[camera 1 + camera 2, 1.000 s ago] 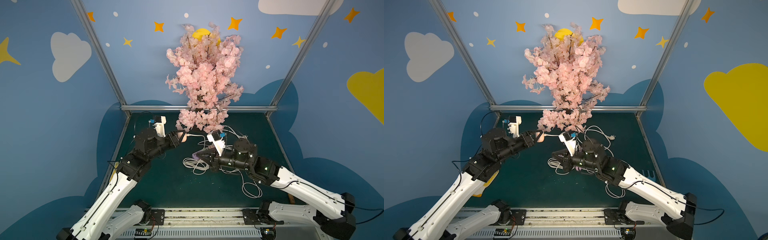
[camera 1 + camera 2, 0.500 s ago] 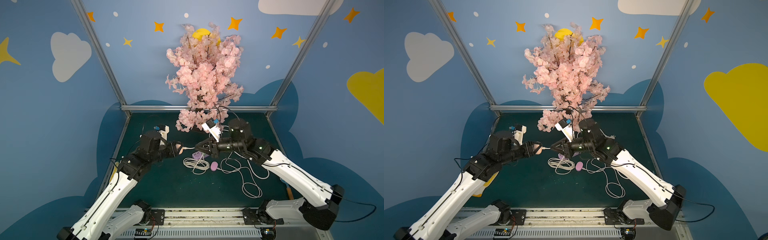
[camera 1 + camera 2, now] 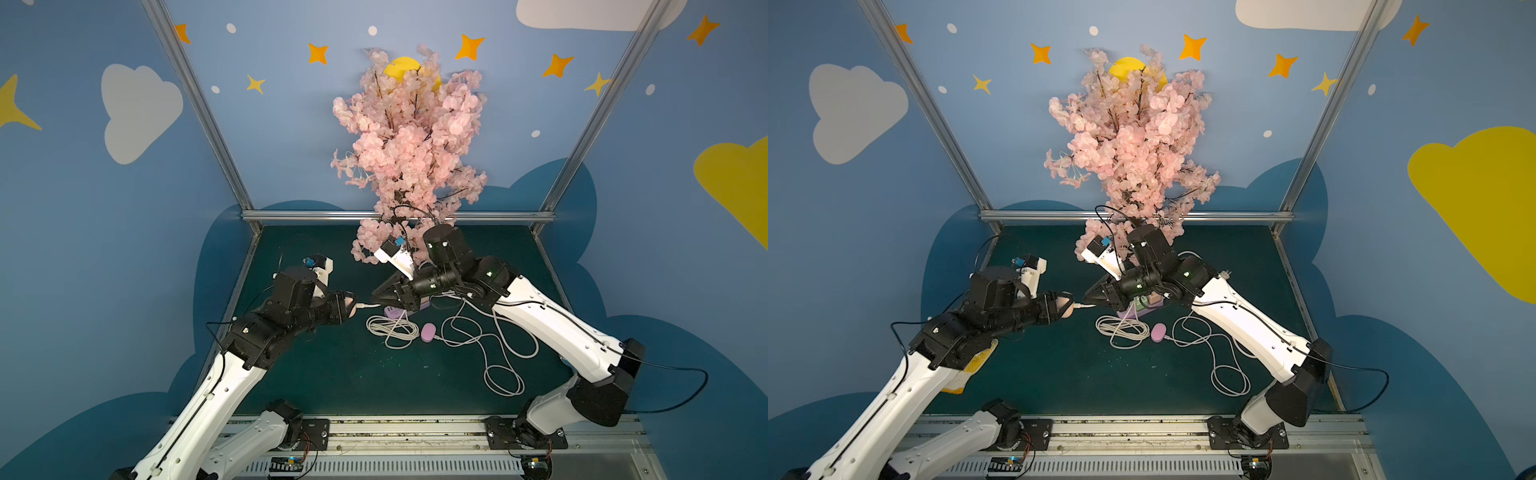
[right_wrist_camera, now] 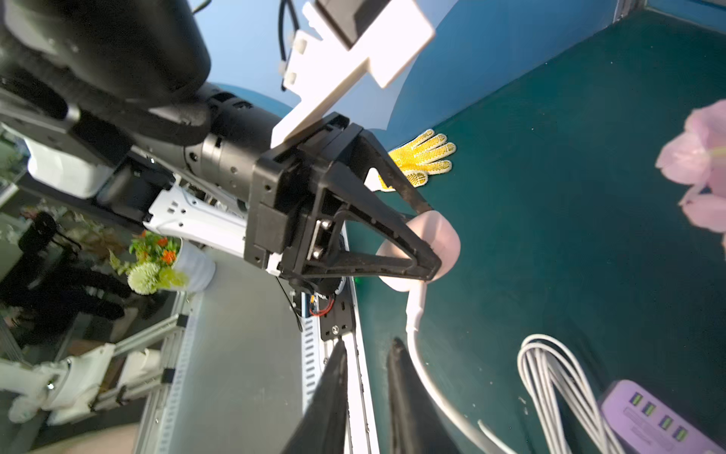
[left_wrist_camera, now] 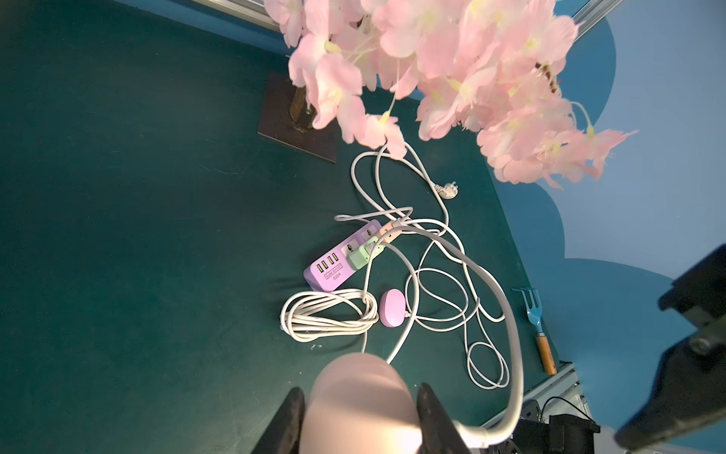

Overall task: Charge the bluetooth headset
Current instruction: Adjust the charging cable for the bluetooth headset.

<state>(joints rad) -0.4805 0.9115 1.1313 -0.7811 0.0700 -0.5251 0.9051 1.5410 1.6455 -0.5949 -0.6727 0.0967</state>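
One green mat point(image 3: 332, 374). Two grippers: the left gripper point(image 3: 352, 306) and the right gripper point(image 3: 376, 296). Two pill-shaped cases: a pink case point(image 5: 361, 397) and a purple case point(image 3: 428, 332). One purple power strip point(image 5: 338, 265) carrying two adapters: a green adapter point(image 5: 363, 255) and a peach adapter point(image 5: 390, 233). One coiled cable bundle point(image 3: 392, 328), at nine o'clock of the purple case. The loose white cables point(image 3: 498, 353) overlap too much to count. One blossom tree point(image 3: 409, 141) at the mat's twelve o'clock. One yellow glove point(image 3: 980, 359) at eight o'clock. One blue garden fork point(image 5: 536, 314).
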